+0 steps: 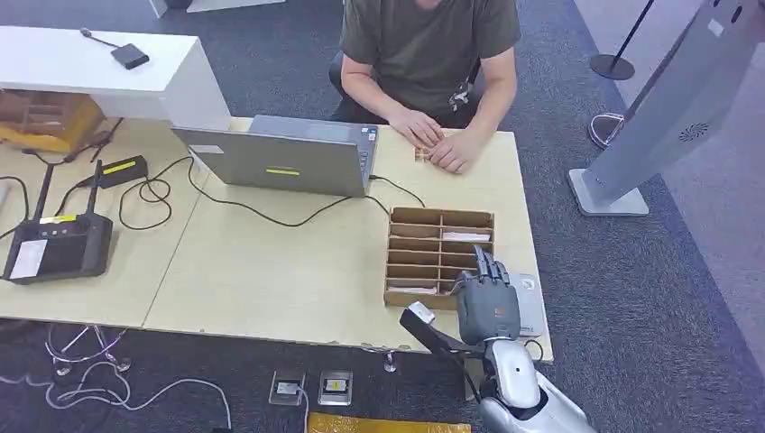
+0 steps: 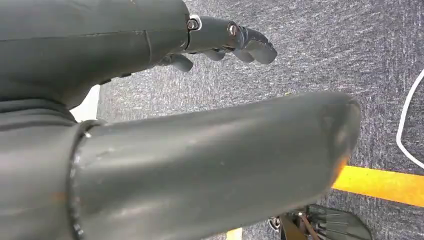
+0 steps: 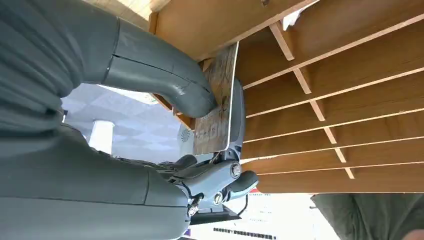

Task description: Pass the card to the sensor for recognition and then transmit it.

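My right hand (image 1: 488, 302) reaches over the near right corner of the wooden slotted card box (image 1: 439, 222). In the right wrist view its thumb (image 3: 165, 82) and a finger pinch a wood-patterned card (image 3: 218, 107) against the box's dividers (image 3: 320, 80). Other white cards lie in the slots (image 1: 466, 236). A flat grey sensor pad (image 1: 529, 305) lies on the table just right of the hand, partly hidden by it. My left hand (image 2: 220, 40) hangs over the grey carpet with its fingers loosely extended and nothing in them.
A person sits at the far side of the table, both hands (image 1: 439, 144) resting on it. A grey laptop (image 1: 281, 159) with cables stands left of the box, and a black controller (image 1: 58, 245) lies far left. A white kiosk (image 1: 672, 108) stands on the right.
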`<action>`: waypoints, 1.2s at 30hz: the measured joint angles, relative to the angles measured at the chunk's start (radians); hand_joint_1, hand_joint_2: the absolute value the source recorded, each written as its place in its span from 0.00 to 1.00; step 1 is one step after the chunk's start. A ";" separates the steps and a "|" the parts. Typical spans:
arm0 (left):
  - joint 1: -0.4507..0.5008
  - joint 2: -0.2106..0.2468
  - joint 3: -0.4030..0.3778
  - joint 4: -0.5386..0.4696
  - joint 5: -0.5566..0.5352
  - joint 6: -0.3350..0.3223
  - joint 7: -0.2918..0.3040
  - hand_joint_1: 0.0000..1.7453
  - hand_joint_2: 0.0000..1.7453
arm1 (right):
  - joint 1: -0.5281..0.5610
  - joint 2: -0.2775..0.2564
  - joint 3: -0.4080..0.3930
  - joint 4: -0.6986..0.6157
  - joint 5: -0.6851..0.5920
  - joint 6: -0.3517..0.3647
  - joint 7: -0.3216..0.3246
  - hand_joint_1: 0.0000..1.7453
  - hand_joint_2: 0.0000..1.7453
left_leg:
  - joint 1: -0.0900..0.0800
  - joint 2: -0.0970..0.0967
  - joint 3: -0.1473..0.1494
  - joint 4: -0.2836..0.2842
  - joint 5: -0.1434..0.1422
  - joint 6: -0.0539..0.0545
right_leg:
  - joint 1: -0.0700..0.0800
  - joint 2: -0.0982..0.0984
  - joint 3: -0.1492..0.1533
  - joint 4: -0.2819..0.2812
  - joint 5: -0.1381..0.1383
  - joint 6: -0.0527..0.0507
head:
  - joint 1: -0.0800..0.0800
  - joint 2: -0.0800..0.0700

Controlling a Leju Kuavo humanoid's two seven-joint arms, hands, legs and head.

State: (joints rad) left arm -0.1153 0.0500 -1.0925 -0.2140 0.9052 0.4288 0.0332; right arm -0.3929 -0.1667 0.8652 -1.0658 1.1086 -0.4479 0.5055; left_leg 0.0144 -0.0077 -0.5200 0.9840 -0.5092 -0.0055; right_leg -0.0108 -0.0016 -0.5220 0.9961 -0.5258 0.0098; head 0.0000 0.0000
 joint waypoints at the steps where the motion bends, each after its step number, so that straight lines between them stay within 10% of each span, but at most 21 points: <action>1: 0.000 0.000 0.000 0.000 0.000 0.000 0.000 0.00 0.00 | 0.000 0.000 0.000 0.000 0.000 0.000 0.000 1.00 1.00 | 0.000 0.000 0.000 0.000 0.000 0.000 | 0.000 0.000 0.000 0.000 0.000 0.000 | 0.000 0.000; 17: 0.000 0.000 -0.002 0.000 0.003 0.000 0.000 0.00 0.00 | -0.006 0.000 0.004 -0.005 0.056 -0.019 0.041 1.00 1.00 | 0.000 0.000 0.000 0.000 0.000 0.000 | 0.000 0.000 0.000 0.000 0.000 0.000 | 0.000 0.000; 36: 0.000 0.000 -0.024 0.000 0.007 0.000 0.000 0.00 0.00 | -0.093 -0.097 -0.047 -0.333 0.230 0.059 0.120 1.00 1.00 | 0.000 0.001 0.000 0.000 0.000 0.000 | 0.000 0.001 0.000 0.000 0.000 0.000 | 0.000 0.000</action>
State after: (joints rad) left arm -0.1150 0.0500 -1.1162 -0.2140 0.9121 0.4292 0.0332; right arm -0.4859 -0.2640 0.8183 -1.3986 1.3382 -0.3887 0.6253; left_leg 0.0142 -0.0066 -0.5195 0.9841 -0.5090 -0.0056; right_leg -0.0110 -0.0003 -0.5223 0.9964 -0.5256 0.0099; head 0.0000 0.0000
